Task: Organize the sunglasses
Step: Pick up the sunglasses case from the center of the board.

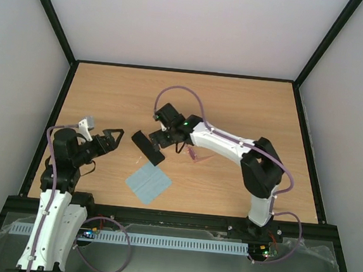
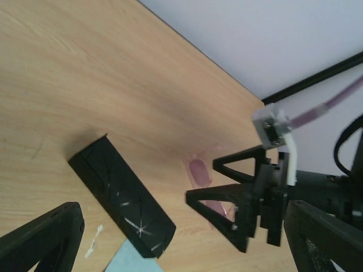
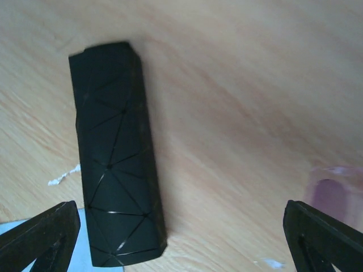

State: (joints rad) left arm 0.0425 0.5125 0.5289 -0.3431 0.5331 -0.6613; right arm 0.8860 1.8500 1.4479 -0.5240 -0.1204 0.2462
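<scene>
The sunglasses, thin pink frame and pinkish lenses, lie on the table right of the black oblong case. My right gripper is open and empty, hovering over the bare wood between the case and the sunglasses, which sit by its right finger. In the left wrist view the right gripper's fingers partly hide the sunglasses. My left gripper is open and empty, left of the case and apart from it.
A light blue cloth lies flat just in front of the case; its edge also shows in the left wrist view and the right wrist view. Small white flecks lie on the wood. Black frame rails border the table.
</scene>
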